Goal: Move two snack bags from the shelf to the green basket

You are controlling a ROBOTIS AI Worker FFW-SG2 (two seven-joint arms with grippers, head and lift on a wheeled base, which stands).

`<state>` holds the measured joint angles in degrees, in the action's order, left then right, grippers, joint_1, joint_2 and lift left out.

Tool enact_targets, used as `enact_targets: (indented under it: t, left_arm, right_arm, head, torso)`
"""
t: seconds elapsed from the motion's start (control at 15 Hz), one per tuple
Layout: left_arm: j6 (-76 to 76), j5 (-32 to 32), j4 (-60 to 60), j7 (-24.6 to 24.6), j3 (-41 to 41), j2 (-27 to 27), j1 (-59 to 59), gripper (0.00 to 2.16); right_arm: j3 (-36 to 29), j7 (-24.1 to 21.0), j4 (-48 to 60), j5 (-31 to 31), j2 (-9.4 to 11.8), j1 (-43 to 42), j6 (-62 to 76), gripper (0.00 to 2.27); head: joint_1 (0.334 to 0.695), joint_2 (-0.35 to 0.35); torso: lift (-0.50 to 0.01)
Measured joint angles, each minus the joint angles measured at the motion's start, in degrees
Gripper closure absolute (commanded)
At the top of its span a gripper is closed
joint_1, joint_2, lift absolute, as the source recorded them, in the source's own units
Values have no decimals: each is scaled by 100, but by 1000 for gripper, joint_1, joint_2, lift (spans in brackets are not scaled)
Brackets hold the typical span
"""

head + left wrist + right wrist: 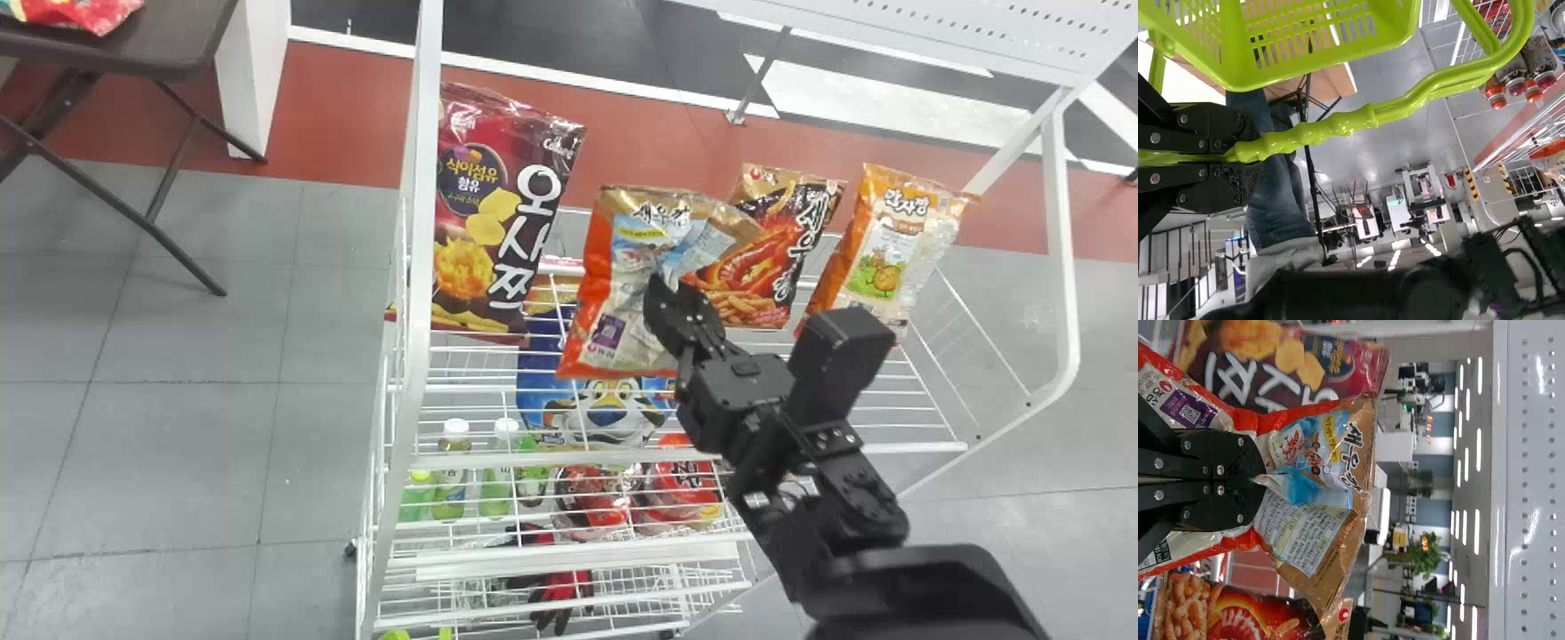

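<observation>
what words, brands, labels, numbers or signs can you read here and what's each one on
"새우깡" on the held snack bag
"오사쯔" on the maroon snack bag
"식이섬유 함유" in the maroon snack bag's round badge
"새우깡" on the black snack bag
"감자깡" on the orange snack bag
Too small or blurred for me: the bags' fine print, bottle labels, red packs

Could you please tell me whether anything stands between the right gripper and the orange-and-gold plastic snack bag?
Nothing visible does: the right gripper is closed directly on the orange-and-gold bag. The black-and-orange plastic snack bag, partly hidden in the head view, stands behind it.
</observation>
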<state>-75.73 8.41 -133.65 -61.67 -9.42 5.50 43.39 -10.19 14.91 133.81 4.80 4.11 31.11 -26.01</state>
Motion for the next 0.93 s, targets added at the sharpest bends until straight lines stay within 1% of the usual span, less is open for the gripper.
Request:
enact_targets:
  t: [0.13, 0.27, 0.47, 0.73, 0.93]
  left_arm:
    - [-11, 1, 5, 9, 29, -26, -55, 2051]
    - [-17, 2, 20, 24, 30, -41, -102, 2054]
    - [-18, 3, 28, 35, 35, -61, -128, 2051]
    - [-3, 3, 39, 43, 36, -76, -131, 2054]
    - [0, 3, 41, 35, 36, -83, -137, 2051]
  right_arm:
    - [-83, 300, 866, 151, 15, 485, -1166, 2246]
    - [-235, 557, 1473, 401, 20, 850, -2282, 2246]
    - [-469, 672, 2092, 719, 28, 1173, -4172, 2246]
    - [-664, 831, 2233, 928, 152, 1290, -5894, 2246]
    - [-478, 798, 2083, 1062, 224, 1343, -6348, 2246]
  head:
    - [695, -350]
    - [695, -350]
    - [695, -350]
    - [695, -350]
    - [695, -350]
  torso:
    - [-16]
    - [-16]
    - [-16]
    - [-16]
    - [-16]
